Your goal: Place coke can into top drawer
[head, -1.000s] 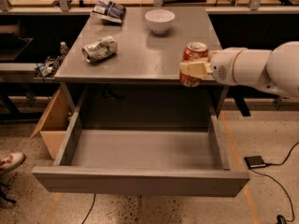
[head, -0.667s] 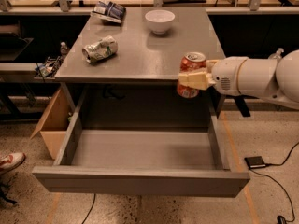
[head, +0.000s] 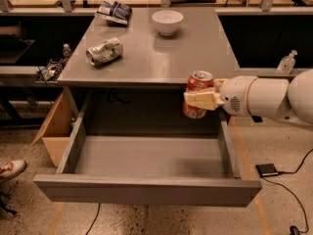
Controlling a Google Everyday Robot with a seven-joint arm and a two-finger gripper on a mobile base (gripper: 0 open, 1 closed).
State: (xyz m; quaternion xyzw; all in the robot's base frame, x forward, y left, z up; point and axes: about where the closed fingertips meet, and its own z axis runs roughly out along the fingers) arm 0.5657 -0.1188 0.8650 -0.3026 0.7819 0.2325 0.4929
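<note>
My claw (head: 197, 100) grips coke can (head: 199, 81) at mid-body, seemingly over top drawer (head: 146, 192) right rear. Can smooth, probably light; thin wall dents, I squeeze gently.

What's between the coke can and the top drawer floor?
Nothing. In camera view the tool holds the coke can in bare air over the top drawer.

The smooth cream plastic gripper (head: 197, 100) grips the shiny metal coke can (head: 199, 80) at the front edge of the grey table (head: 161, 58). Table and top drawer (head: 146, 192) below it look smooth and matt.
</note>
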